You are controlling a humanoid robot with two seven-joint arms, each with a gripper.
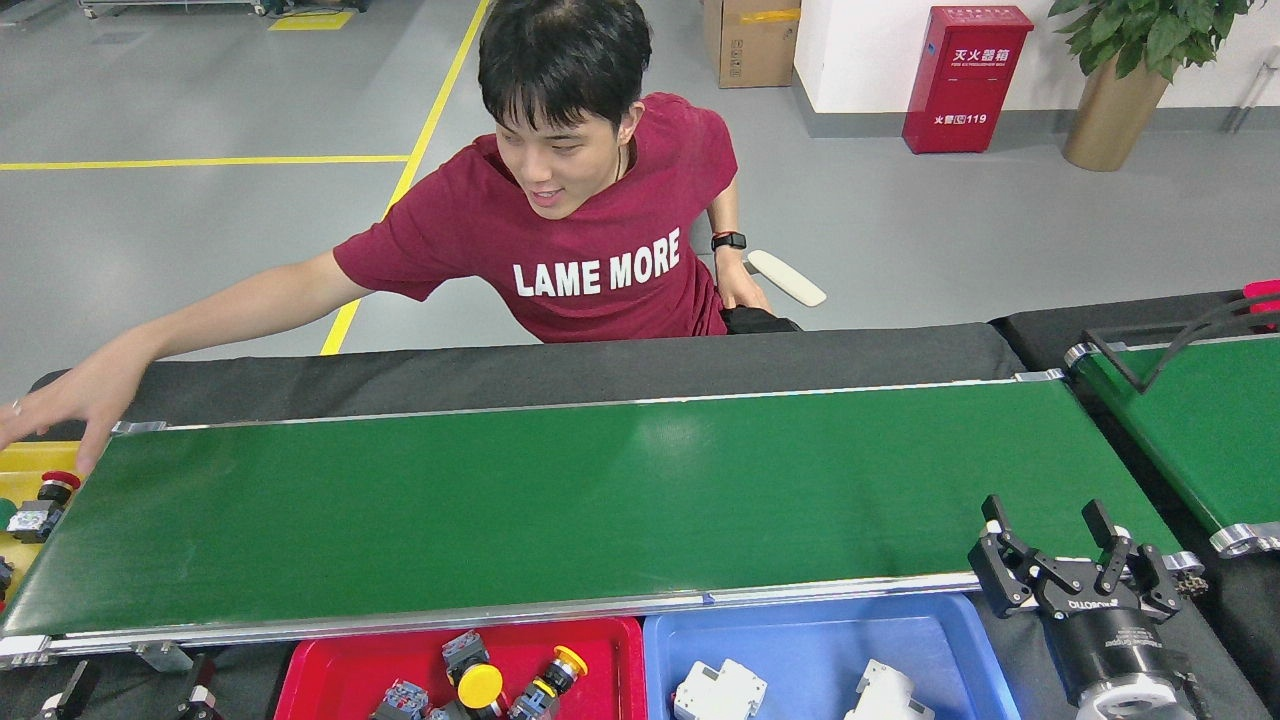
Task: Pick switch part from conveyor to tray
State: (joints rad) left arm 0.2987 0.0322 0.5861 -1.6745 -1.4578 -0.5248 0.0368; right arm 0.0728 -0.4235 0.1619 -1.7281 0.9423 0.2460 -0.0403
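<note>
The conveyor (600, 500) spans the middle of the frame, its wide green belt bare; switch parts (480, 683), seemingly push-buttons, lie in the red tray (330, 680) at the bottom centre

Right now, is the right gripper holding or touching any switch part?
Apart. Head view shows the right gripper open and empty above the bare conveyor edge.

A black-covered desk (600, 365) is carrying the conveyor (600, 500), a second green belt (1200, 420) at right, and red (330, 680), blue (800, 640) and yellow (25, 458) trays along its edges.
</note>
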